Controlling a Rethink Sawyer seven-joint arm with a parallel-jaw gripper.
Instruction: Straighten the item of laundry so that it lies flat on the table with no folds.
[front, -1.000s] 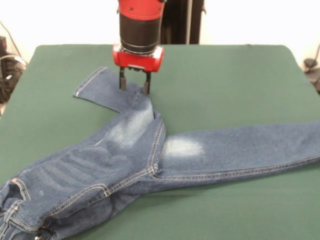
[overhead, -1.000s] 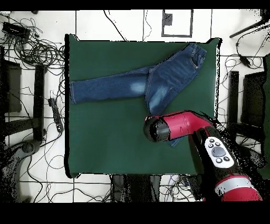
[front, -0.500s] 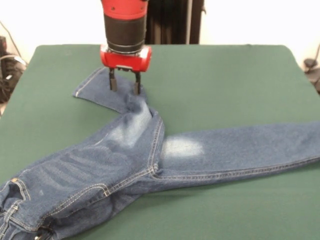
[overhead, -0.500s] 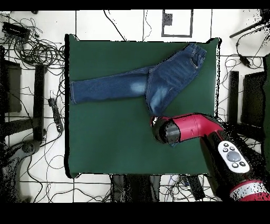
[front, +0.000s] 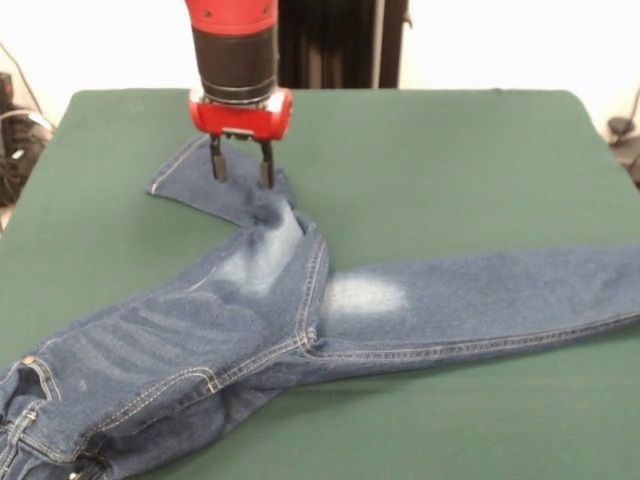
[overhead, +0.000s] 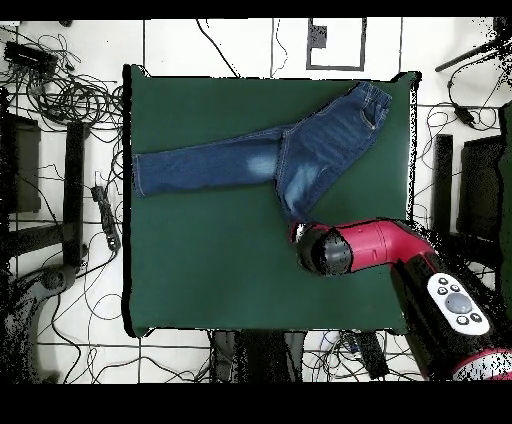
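The gripper (front: 240, 166) hangs with its jaws parted over the folded-back leg of the jeans (front: 300, 320), seemingly just above the denim, while the other leg lies straight across the green table (front: 450, 170).

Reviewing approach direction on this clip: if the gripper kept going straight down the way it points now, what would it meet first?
The gripper points straight down with its fingers apart over the folded-back leg of the jeans. Going on, it would most likely meet that denim first, then the table beneath. How much gap is left is unclear.
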